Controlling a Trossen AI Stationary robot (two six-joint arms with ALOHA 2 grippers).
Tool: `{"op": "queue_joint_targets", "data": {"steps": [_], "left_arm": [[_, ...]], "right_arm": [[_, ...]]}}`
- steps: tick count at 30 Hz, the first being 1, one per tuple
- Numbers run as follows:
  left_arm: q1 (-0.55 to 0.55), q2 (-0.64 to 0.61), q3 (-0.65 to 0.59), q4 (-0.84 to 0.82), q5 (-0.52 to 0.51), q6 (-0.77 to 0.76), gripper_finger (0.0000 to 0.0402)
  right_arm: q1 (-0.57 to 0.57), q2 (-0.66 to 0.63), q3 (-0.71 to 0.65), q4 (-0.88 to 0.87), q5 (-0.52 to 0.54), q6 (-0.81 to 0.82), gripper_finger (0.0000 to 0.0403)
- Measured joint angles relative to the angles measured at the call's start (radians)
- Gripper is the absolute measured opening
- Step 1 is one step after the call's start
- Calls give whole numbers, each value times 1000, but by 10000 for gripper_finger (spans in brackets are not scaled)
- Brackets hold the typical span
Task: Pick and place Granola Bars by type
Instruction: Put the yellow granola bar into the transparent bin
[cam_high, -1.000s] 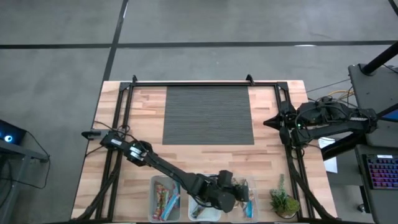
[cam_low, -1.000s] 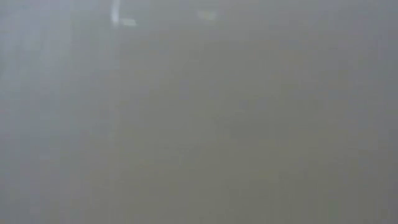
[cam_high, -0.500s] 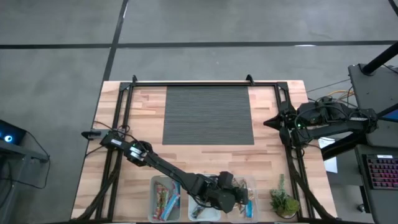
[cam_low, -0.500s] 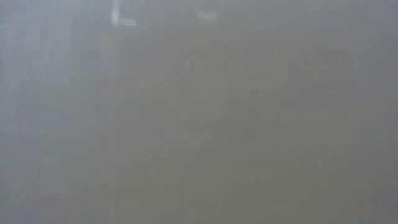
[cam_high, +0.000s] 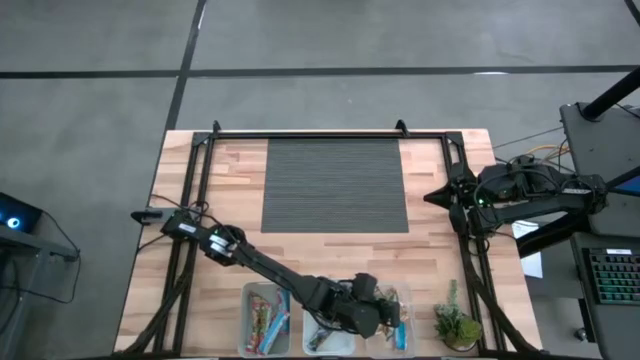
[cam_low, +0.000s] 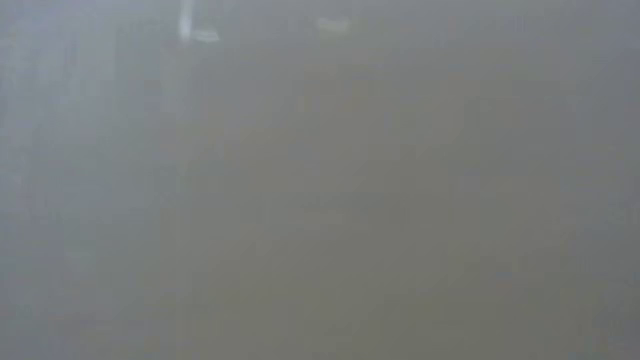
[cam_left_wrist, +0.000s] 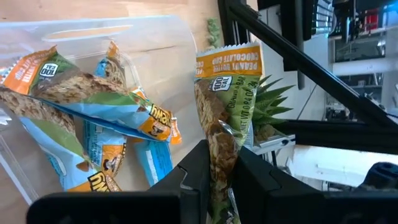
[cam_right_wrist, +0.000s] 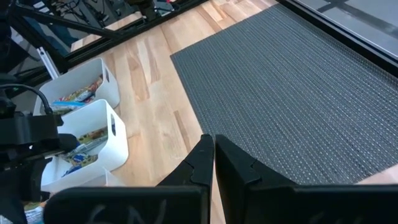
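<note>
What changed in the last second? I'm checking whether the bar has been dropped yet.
Hardly anything. The left end effector only wavers slightly over the bins, shut on a granola bar, so nothing was let go. The right end effector stays shut at the table's right side. Bins, mat and plant are unmoved.

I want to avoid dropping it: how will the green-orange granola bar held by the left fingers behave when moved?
The granola bar looks stiff: it sticks out straight past the left fingertips. Its glossy wrapper may slip. It seems light.
</note>
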Motion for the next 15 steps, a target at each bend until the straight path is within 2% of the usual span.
{"op": "queue_joint_targets", "data": {"steps": [10,15], "left_arm": [[15,0,0,0,32,58,40],[23,0,0,0,33,76,64]], "right_arm": [[0,0,0,0,0,2,9],[0,0,0,0,1,2,9]]}}
